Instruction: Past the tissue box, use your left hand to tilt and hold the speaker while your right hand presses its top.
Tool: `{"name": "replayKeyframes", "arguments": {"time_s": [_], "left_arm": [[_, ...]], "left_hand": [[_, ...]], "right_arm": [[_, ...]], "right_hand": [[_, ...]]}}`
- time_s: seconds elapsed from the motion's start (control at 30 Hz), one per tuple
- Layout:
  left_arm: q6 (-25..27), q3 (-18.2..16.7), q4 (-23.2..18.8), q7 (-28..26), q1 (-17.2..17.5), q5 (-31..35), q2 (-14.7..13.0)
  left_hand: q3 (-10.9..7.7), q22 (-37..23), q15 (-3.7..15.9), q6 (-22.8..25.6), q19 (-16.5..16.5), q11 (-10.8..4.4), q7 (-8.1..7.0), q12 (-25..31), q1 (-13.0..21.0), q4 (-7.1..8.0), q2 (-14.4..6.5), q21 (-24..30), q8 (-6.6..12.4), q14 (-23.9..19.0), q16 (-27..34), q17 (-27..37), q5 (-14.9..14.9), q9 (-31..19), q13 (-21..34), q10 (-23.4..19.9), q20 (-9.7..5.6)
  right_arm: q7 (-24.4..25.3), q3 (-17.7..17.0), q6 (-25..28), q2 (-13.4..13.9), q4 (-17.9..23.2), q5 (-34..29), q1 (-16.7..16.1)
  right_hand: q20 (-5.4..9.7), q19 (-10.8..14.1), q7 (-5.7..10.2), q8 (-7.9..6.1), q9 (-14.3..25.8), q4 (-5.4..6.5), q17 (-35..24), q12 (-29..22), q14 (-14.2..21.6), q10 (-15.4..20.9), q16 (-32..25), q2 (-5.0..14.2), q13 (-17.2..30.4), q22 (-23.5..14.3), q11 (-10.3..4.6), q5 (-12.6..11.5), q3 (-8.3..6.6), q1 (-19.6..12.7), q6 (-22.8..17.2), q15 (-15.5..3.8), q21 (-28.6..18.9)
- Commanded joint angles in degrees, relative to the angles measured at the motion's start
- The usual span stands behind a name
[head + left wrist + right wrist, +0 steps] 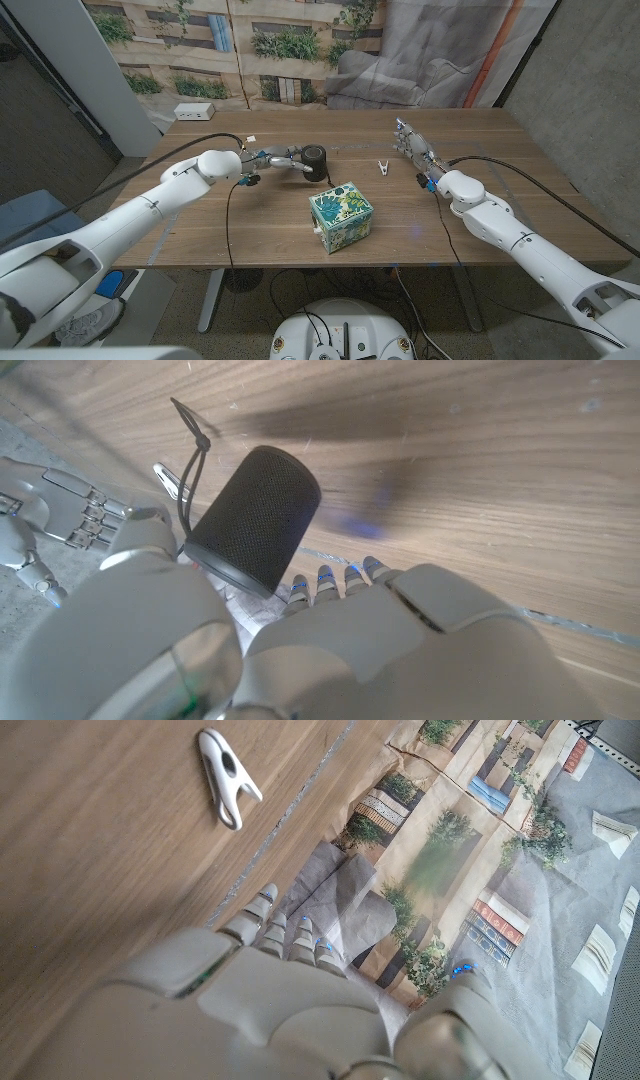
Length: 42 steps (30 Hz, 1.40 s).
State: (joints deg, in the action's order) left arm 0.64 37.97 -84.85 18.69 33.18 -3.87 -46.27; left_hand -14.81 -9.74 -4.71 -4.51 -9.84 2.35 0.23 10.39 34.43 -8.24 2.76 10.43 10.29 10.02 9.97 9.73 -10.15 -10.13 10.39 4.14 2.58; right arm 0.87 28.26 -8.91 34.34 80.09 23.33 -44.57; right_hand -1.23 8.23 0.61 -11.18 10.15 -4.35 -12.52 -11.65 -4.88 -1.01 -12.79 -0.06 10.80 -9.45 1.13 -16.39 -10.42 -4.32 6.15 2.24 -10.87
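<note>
While the left hand [268, 157] is open around the black mesh cylinder speaker [314, 163] beyond the floral tissue box [341, 217], the spread-fingered right hand [413, 142] need no longer press downward.

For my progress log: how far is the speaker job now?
Nearly done. Done: the left robot hand has reached the speaker past the tissue box. In hand: nothing gripped; the left hand is open. Left: the open left robot hand drawing back from the speaker.
</note>
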Motion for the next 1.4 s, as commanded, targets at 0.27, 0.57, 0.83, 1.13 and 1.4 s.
{"name": "replayKeyframes", "arguments": {"time_s": [0.27,0.57,0.83,1.13,1.4], "left_arm": [[-1.58,-6.91,-2.90,-4.47,5.77,-6.71,-3.39],[-2.32,-10.81,-3.46,-8.21,9.73,-13.16,-2.43],[-6.75,-11.67,-0.28,-13.45,11.08,-13.27,0.50],[-12.07,-13.04,3.48,-16.23,12.34,-15.61,3.72],[-14.64,-14.34,4.90,-18.68,13.94,-18.07,6.17]], "left_hand": [[-0.17,-0.19,0.10,0.97,-3.31,0.11,0.34,0.48,-2.12,0.95,-0.87,0.64,0.91,2.64,0.45,0.11,0.14,-0.08,0.11,-0.13,-0.42],[0.26,-0.11,2.15,5.54,1.15,-0.55,1.21,1.47,-7.33,2.96,-3.96,1.55,1.77,-1.72,1.11,-0.01,-0.32,0.00,-0.04,-3.70,-3.18],[0.24,-0.06,2.83,7.11,3.02,-0.87,1.70,1.45,-10.23,4.39,-6.27,1.67,1.77,-3.08,1.09,0.14,-0.66,0.00,-0.09,-4.77,-4.54],[0.30,-0.03,3.32,7.54,4.83,-1.29,1.51,1.43,-11.90,4.96,-7.22,1.90,1.51,-4.51,1.14,0.08,-0.86,0.03,-0.11,-5.59,-4.74],[0.26,-0.03,3.51,8.01,5.42,-1.45,1.30,1.36,-13.16,5.54,-8.16,1.82,1.44,-5.62,1.25,0.10,-1.03,0.04,-0.13,-5.98,-4.55]], "right_arm": [[1.95,0.51,0.90,-0.19,1.99,-1.82,0.03],[2.63,0.42,2.28,0.46,3.29,-2.28,-0.29],[2.68,0.52,0.59,-0.08,1.95,-2.84,0.05],[3.27,-0.20,-1.66,-1.52,0.31,-1.90,-0.16],[6.08,-1.18,-4.30,-4.06,-1.45,-1.15,-0.82]], "right_hand": [[0.17,0.16,0.46,0.24,0.04,-0.08,-0.12,0.15,-0.14,-0.14,0.13,-0.11,0.10,-0.11,0.53,-0.28,0.27,0.37,-0.25,0.05,0.13],[0.21,0.23,0.43,0.19,0.04,0.03,-0.16,0.13,-0.12,0.01,0.13,0.02,0.10,-0.12,0.54,-0.29,0.33,0.57,-0.46,0.02,0.12],[0.22,0.27,0.22,0.21,0.04,0.14,-0.21,0.11,-0.09,0.15,0.12,0.13,0.10,-0.12,0.53,-0.29,0.41,0.79,-0.52,-0.19,0.12],[0.82,0.62,-0.09,0.13,0.03,0.35,-0.28,0.04,0.33,0.50,-0.03,0.41,0.09,-0.11,0.18,-0.29,0.48,1.11,-0.89,-0.82,0.03],[1.26,0.73,-0.31,-0.09,-0.01,0.77,-0.31,-0.43,1.42,2.20,-0.38,0.96,0.04,-0.10,-0.04,-0.33,0.58,1.68,-1.95,-1.76,0.08]]}}
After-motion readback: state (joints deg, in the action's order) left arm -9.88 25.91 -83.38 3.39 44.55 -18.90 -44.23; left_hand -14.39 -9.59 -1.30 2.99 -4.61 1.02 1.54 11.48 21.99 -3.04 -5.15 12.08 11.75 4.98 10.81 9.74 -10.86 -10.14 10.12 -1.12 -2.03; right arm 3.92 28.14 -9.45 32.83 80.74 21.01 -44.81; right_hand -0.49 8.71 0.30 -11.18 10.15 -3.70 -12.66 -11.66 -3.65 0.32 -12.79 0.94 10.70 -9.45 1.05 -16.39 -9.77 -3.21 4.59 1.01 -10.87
